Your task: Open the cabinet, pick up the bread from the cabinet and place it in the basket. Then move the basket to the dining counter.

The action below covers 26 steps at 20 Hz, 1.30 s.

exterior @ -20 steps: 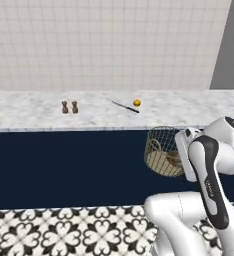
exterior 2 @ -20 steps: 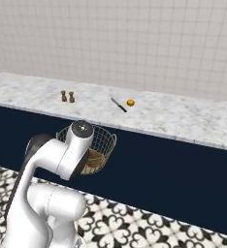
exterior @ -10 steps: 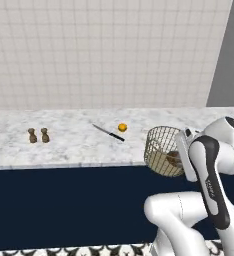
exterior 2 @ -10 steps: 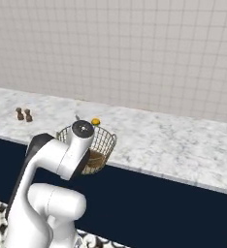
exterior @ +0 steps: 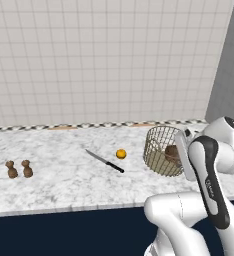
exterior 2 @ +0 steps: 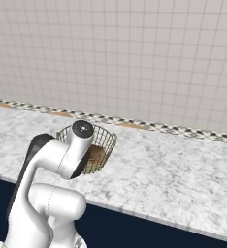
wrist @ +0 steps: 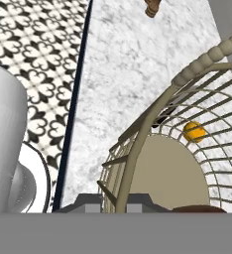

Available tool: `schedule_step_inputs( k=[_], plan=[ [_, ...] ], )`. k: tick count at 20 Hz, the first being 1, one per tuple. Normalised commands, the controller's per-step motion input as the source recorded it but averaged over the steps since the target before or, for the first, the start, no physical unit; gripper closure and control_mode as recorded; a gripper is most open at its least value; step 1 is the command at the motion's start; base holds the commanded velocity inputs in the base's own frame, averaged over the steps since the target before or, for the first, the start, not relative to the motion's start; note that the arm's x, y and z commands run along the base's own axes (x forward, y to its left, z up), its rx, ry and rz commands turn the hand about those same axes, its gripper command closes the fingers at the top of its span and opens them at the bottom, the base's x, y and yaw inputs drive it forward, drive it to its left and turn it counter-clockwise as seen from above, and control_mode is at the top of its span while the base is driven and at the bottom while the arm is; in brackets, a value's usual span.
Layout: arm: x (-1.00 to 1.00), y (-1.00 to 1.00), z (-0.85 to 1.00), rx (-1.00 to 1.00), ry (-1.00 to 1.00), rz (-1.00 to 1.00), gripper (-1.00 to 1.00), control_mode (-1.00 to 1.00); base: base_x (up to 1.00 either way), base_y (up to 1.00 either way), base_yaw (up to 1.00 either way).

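The basket [exterior: 161, 150] is held upright above the marbled desk [exterior: 59, 185], its far side hidden behind the white arm in both base views, and the end effector [wrist: 114, 201] is clamped shut on the basket's rim wire, with only the finger tips showing at the bottom of the hand view. The bread [exterior: 172, 152] lies inside the basket, a brown lump partly masked by mesh and arm. Left of the basket sit an orange ball [exterior: 121, 153], a knife [exterior: 105, 161] and two small brown shakers [exterior: 19, 169].
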Motion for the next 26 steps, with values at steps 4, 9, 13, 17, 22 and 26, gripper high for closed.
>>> schedule_step_inputs(
  k=[4, 9, 13, 17, 22, 26],
  plan=[
    [0.0, 0.0, 0.0, 0.0, 0.0, 0.0, 1.0, 1.0, 0.01, 0.0, 0.0],
    [0.7, -0.08, -0.01, -0.03, 0.0, -0.05, 1.0, -1.0, 0.0, 0.0, 0.0],
    [1.0, -0.15, -0.2, -0.16, 0.08, -0.09, 1.0, -1.0, 0.0, 0.0, 0.0],
    [1.0, -0.18, -0.31, -0.1, 0.12, -0.01, 1.0, -1.0, 0.0, 0.0, 0.0],
    [1.0, 0.0, -0.23, 0.01, 0.02, 0.03, 1.0, -1.0, 0.0, 0.0, 0.0],
    [0.44, 0.01, -0.48, 0.03, 0.0, 0.03, 1.0, -1.0, 0.0, 0.0, 0.0]
  ],
)
